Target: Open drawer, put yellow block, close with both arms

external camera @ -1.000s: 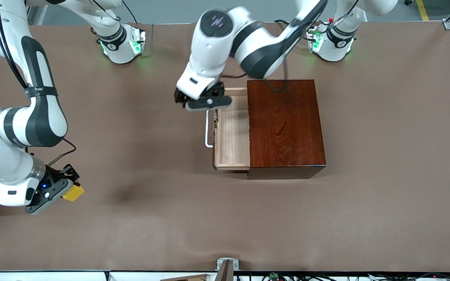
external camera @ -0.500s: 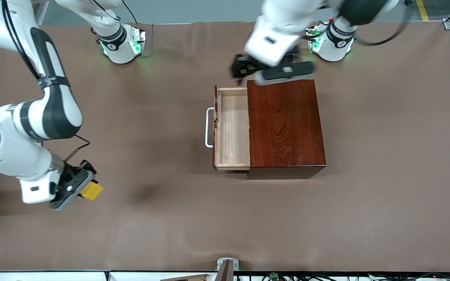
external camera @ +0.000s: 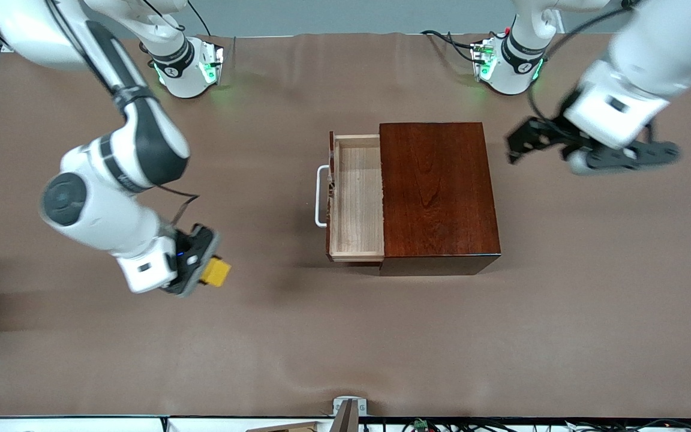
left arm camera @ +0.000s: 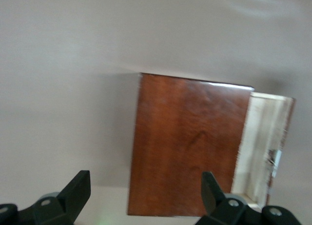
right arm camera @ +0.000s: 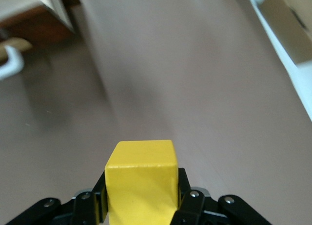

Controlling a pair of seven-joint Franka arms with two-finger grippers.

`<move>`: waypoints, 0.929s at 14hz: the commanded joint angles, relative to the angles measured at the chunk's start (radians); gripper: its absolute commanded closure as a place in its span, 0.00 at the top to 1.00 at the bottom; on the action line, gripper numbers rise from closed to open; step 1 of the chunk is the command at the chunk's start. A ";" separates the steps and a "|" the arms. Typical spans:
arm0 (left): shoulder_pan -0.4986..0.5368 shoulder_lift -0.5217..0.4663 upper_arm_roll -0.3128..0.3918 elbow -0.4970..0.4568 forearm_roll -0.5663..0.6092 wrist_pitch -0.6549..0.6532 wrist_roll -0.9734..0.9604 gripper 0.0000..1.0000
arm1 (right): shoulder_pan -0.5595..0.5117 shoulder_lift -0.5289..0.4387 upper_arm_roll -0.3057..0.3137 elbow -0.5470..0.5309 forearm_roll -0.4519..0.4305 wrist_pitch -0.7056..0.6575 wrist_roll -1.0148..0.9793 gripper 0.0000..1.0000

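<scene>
Block (external camera: 216,272) now nearer drawer (external camera: 355,198).

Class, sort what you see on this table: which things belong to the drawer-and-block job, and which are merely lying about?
Part of the job:
- drawer, pulled open
- yellow block, held in the right gripper
- left gripper, open, above bare table by the wooden box

Just lying about:
- black round object at the left edge of the brown table

Right wrist view: the right gripper (right arm camera: 141,205) clamps the yellow block (right arm camera: 141,178) between its black fingers (right arm camera: 187,205), held above the bare brown counter (right arm camera: 161,88). A corner of the drawer (right arm camera: 29,8) and part of its white handle (right arm camera: 12,66) are visible. The counter edge appears alongside.
</scene>
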 commanded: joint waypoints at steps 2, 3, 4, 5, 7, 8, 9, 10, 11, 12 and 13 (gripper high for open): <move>0.081 -0.036 -0.018 -0.091 0.037 0.048 0.075 1.00 | 0.170 0.035 -0.002 0.064 -0.052 -0.009 -0.039 0.00; 0.104 -0.042 -0.020 -0.106 0.063 0.066 0.134 1.00 | 0.219 0.055 -0.002 0.088 -0.092 -0.009 -0.043 0.00; 0.139 -0.044 -0.020 -0.118 0.065 0.085 0.208 1.00 | 0.271 0.072 -0.002 0.104 -0.135 -0.010 -0.043 0.00; 0.167 -0.042 -0.020 -0.122 0.064 0.092 0.265 1.00 | 0.322 0.089 -0.002 0.114 -0.155 -0.009 -0.042 0.00; 0.214 -0.032 -0.021 -0.126 0.058 0.109 0.329 1.00 | 0.385 0.114 -0.005 0.130 -0.158 -0.009 -0.037 0.00; 0.216 -0.026 -0.014 -0.129 0.058 0.117 0.333 1.00 | 0.410 0.115 -0.005 0.130 -0.161 -0.010 -0.028 0.00; 0.215 -0.021 -0.011 -0.129 0.058 0.119 0.333 1.00 | 0.427 0.120 -0.014 0.130 -0.163 -0.013 -0.020 0.00; 0.212 -0.021 -0.011 -0.129 0.059 0.120 0.333 1.00 | 0.442 0.126 -0.022 0.130 -0.163 -0.013 -0.013 0.00; 0.202 -0.019 -0.009 -0.129 0.061 0.123 0.333 1.00 | 0.456 0.135 -0.034 0.130 -0.161 -0.012 -0.008 0.00; 0.186 -0.019 0.006 -0.129 0.062 0.123 0.333 1.00 | 0.466 0.144 -0.045 0.133 -0.161 -0.009 -0.008 0.00; 0.146 -0.019 0.044 -0.129 0.062 0.125 0.333 1.00 | 0.471 0.155 -0.048 0.144 -0.161 -0.010 -0.008 0.00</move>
